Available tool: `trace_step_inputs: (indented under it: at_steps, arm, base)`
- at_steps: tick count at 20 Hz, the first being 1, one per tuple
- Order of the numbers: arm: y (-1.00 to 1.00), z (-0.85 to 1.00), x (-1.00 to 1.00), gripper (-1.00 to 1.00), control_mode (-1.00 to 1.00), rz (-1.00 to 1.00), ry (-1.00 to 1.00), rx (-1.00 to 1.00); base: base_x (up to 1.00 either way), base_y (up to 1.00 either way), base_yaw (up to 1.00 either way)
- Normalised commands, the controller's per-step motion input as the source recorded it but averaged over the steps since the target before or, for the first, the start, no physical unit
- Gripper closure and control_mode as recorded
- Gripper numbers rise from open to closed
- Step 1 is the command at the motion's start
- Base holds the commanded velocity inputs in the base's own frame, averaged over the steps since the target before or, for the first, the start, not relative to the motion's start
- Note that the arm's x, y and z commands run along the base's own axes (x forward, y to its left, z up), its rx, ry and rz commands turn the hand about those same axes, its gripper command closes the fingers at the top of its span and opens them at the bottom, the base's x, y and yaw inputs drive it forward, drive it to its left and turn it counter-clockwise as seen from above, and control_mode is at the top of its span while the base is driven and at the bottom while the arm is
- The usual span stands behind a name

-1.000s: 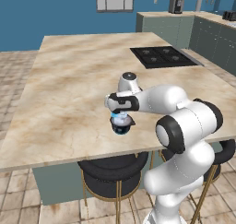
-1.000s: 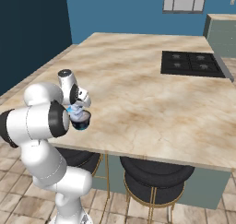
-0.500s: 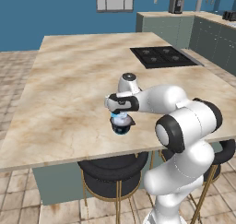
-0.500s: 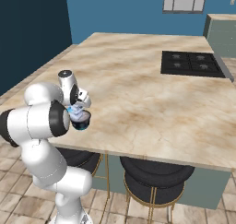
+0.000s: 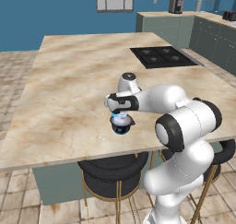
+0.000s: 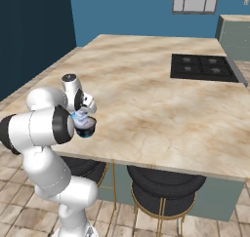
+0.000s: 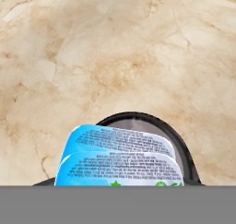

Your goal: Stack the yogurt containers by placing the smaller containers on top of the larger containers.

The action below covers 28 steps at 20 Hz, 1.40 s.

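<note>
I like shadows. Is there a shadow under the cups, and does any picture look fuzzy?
Left base view: no clear shadow shows on the counter under the dark cup. Right base view: evenly lit, no strong glare. Hand view: the pale-blue cup is very close, its tiny print too fuzzy to read.

Directly under the gripper a small pale-blue cup sits on top of a dark cup, which rests on the marble counter near its front edge. A black cooktop lies well beyond the gripper, far across the counter.
</note>
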Motion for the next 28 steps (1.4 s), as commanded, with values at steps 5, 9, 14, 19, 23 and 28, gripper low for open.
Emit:
trace_step_inputs:
  at_steps: [5, 9, 14, 19, 23, 28]
  arm:
    - [0.00, -0.05, 0.00, -1.00, -1.00, 0.00, 0.00, 0.00]
    - [0.00, -0.04, -0.01, -1.00, -1.00, 0.00, 0.00, 0.00]
    - [0.00, -0.03, -0.01, -1.00, -1.00, 0.00, 0.00, 0.00]
    - [0.00, -0.01, -0.01, -1.00, -1.00, 0.00, 0.00, 0.00]
    - [0.00, 0.01, -0.04, -1.00, -1.00, 0.00, 0.00, 0.00]
    - [0.00, 0.08, -0.10, -1.00, -1.00, 0.00, -0.01, 0.00]
  base:
    - [0.00, 0.00, 0.00]
    - [0.00, 0.00, 0.00]
    - [0.00, 0.00, 0.00]
    - [0.00, 0.00, 0.00]
    - [0.00, 0.00, 0.00]
    - [0.00, 0.00, 0.00]
